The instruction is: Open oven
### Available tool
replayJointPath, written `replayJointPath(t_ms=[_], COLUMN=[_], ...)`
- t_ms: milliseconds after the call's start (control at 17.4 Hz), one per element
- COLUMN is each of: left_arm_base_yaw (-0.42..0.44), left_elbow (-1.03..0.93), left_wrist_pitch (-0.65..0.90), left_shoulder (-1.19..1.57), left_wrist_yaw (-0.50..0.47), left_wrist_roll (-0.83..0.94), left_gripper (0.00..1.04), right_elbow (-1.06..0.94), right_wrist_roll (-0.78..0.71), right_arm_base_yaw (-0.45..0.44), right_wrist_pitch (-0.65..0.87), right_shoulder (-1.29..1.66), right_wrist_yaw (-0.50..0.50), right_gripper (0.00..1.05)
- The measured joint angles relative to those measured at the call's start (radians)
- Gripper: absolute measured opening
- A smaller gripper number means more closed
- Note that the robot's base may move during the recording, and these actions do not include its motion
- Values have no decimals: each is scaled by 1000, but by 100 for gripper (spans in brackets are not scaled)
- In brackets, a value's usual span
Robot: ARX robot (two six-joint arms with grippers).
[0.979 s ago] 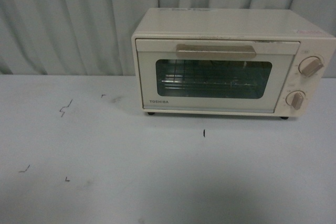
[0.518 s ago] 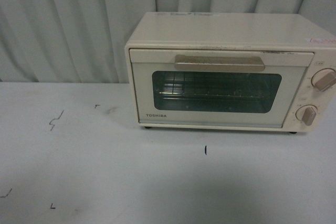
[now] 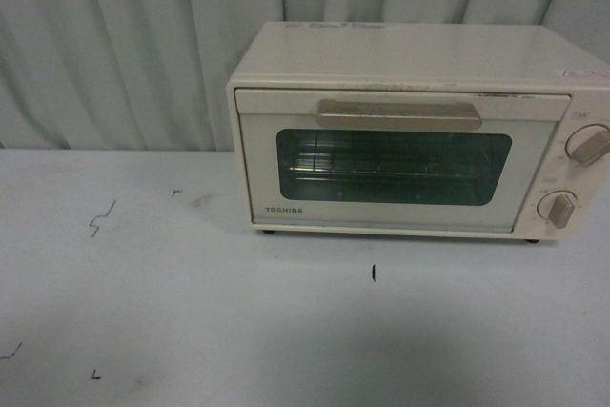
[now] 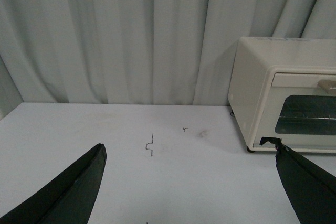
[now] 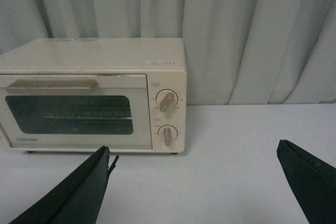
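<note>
The cream TOSHIBA oven (image 3: 410, 131) stands at the back right of the white table, its glass-windowed door shut. A beige bar handle (image 3: 398, 115) runs along the door's top, and two beige knobs (image 3: 572, 176) sit at its right. A wire rack shows behind the glass. Neither arm appears in the front view. My left gripper (image 4: 189, 153) is open over bare table, the oven (image 4: 283, 93) ahead and off to one side. My right gripper (image 5: 194, 156) is open too, well short of the oven (image 5: 94, 93), with nothing between its fingers.
A pale pleated curtain (image 3: 124, 45) hangs right behind the table (image 3: 191, 312). Small black pen marks (image 3: 100, 218) dot the tabletop to the left of the oven and in front of it.
Between one second and half a second ago the front view shifted, so the oven looks larger and lower right. Since then nothing has visibly moved.
</note>
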Motion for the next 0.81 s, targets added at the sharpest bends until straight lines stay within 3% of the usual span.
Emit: replayJointPath(t_ms=[230, 345, 806], left_arm_base_yaw=[-1, -79, -336], left_elbow=[4, 171, 328], left_wrist_pitch=[-28, -295, 345], left_shoulder=[5, 276, 1180], left_wrist_yaw=[0, -16, 57], left_wrist_roll=[-5, -116, -650], left_gripper=[98, 98, 98], right_elbow=[0, 0, 0], right_wrist_roll=[0, 0, 0], right_arm_base_yaw=[0, 0, 0], right_wrist_pitch=[0, 0, 0], right_shoulder=[0, 0, 0], right_wrist_yaw=[0, 0, 0], right_gripper=[98, 98, 98])
